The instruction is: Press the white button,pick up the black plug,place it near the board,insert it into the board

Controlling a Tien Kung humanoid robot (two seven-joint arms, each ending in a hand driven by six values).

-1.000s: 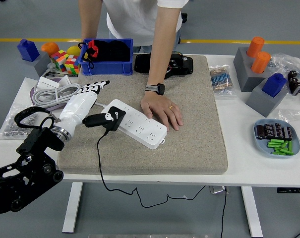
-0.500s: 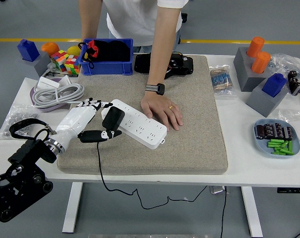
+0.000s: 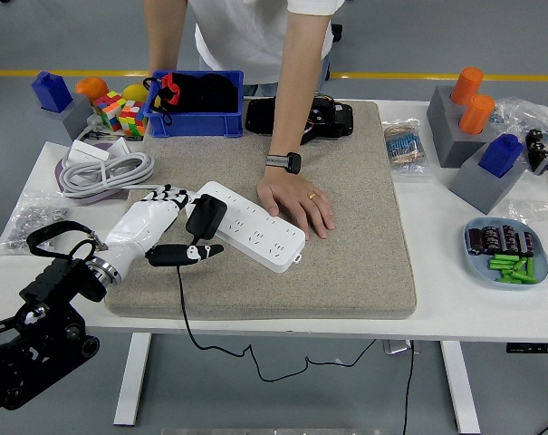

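Pinning the white board [image 3: 251, 226] to the grey mat [image 3: 346, 263] is a person's hand [image 3: 296, 201], flat beside its right end, probably so it cannot slide during insertion. Head view: left hand [image 3: 156, 227] lies at the board's left end, fingers half-spread, thumb under the black plug [image 3: 205, 217]; whether it truly grips is unclear. Plug tilts against the board's near-left edge, cord [image 3: 185, 313] trailing over the table edge. Open mat lies near-right.

Blk plug [image 3: 206, 216], wht board [image 3: 252, 226], grey-beige mat [image 3: 346, 236], blue bin [image 3: 197, 120], orange cylinders [image 3: 471, 98], multicolour cube [image 3: 118, 113].
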